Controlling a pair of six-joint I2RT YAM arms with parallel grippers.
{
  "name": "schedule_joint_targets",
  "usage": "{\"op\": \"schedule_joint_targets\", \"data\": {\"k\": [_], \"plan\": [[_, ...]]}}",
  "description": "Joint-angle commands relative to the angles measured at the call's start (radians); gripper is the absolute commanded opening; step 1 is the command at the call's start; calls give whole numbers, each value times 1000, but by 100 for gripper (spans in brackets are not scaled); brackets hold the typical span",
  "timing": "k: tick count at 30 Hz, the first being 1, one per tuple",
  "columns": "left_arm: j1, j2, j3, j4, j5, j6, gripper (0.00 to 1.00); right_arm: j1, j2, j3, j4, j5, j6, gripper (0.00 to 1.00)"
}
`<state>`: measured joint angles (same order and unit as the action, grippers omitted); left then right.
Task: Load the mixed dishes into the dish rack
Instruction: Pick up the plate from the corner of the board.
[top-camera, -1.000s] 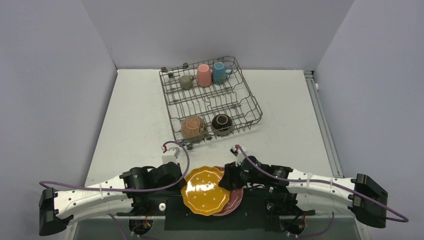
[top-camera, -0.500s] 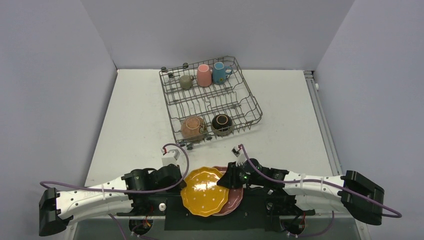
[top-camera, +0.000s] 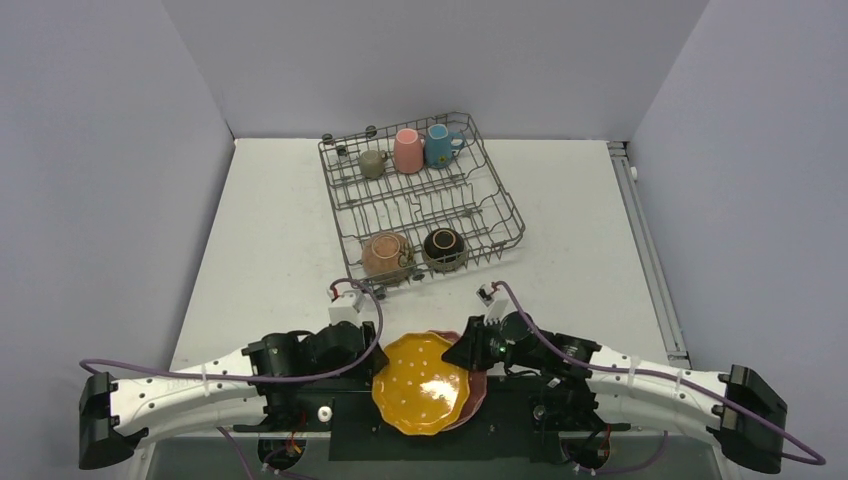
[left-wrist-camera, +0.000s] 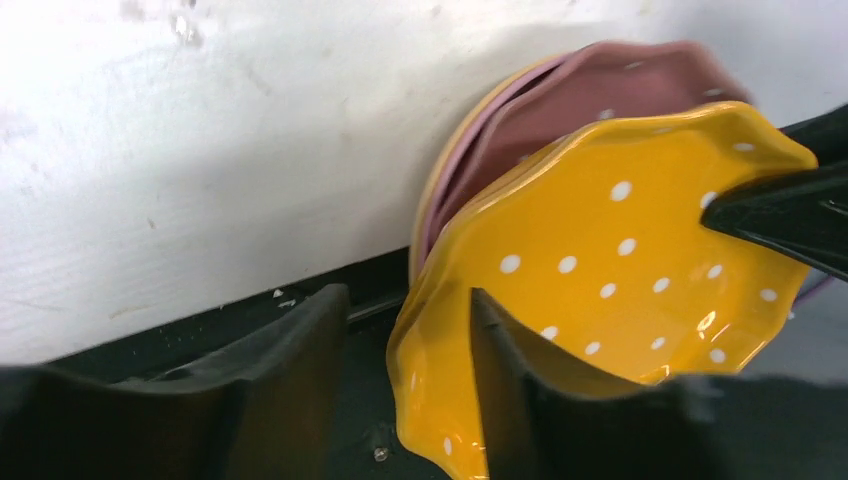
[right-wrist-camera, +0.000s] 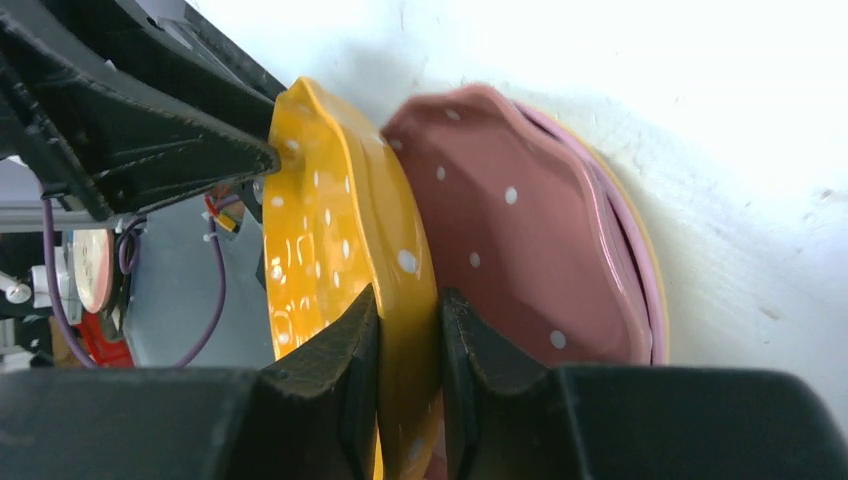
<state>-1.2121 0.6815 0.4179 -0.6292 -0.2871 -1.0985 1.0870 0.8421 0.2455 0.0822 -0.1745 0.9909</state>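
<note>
Yellow plate (top-camera: 425, 385) at the near edge of the table (top-camera: 270, 230), between the two grippers, raised at an angle over the pink plates (top-camera: 478, 385) and covering most of them, dotted face up toward the top camera. Pinched at its right rim by the right gripper (top-camera: 462, 352). In the right wrist view, fingers of that gripper (right-wrist-camera: 410, 330) drawn in narrow on the yellow plate (right-wrist-camera: 330, 230), one on each face. Pink plates (right-wrist-camera: 510, 250) just behind it; touching or not, cannot tell. Straddled at the left rim by the left gripper (top-camera: 372, 362), jaws parted. In the left wrist view, rim of the yellow plate (left-wrist-camera: 620, 260) standing in the gap of that gripper (left-wrist-camera: 405, 295), one finger over the dotted face, the other clear of the rim above the black base. Pink plates (left-wrist-camera: 600, 90) showing past the yellow one's far side. Farther out, toward the back of the table, the rack (top-camera: 440, 195), well apart from the yellow plate and both grippers. In its far row a grey-green cup (top-camera: 372, 163), a pink cup (top-camera: 407, 150) and a blue mug (top-camera: 438, 146). In its near row a terracotta bowl (top-camera: 384, 254) and a dark bowl (top-camera: 444, 248), side by side.
</note>
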Motion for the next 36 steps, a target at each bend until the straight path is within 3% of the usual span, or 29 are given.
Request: {"op": "schedule_joint_targets", "data": {"k": [1, 5, 6, 7, 12, 21, 28, 36], "plan": [[1, -5, 175, -12, -82, 76, 50, -69, -100, 248, -48, 5, -61, 0], [29, 30, 313, -74, -109, 177, 81, -185, -83, 423, -232, 17, -162, 0], [52, 49, 337, -85, -109, 217, 95, -216, -75, 455, -280, 26, -203, 0], [84, 57, 385, -106, -101, 236, 100, -232, -53, 519, -304, 33, -223, 0], [268, 96, 495, -120, 15, 410, 96, -350, 53, 734, -452, 136, -406, 0], [567, 146, 499, -71, 245, 568, 96, -520, 367, 1093, -452, 365, -652, 0], [649, 170, 398, 28, 300, 623, 96, -568, 635, 1331, -391, 468, -796, 0], [675, 175, 378, 32, 358, 645, 96, -581, 919, 1599, -382, 602, -968, 0]]}}
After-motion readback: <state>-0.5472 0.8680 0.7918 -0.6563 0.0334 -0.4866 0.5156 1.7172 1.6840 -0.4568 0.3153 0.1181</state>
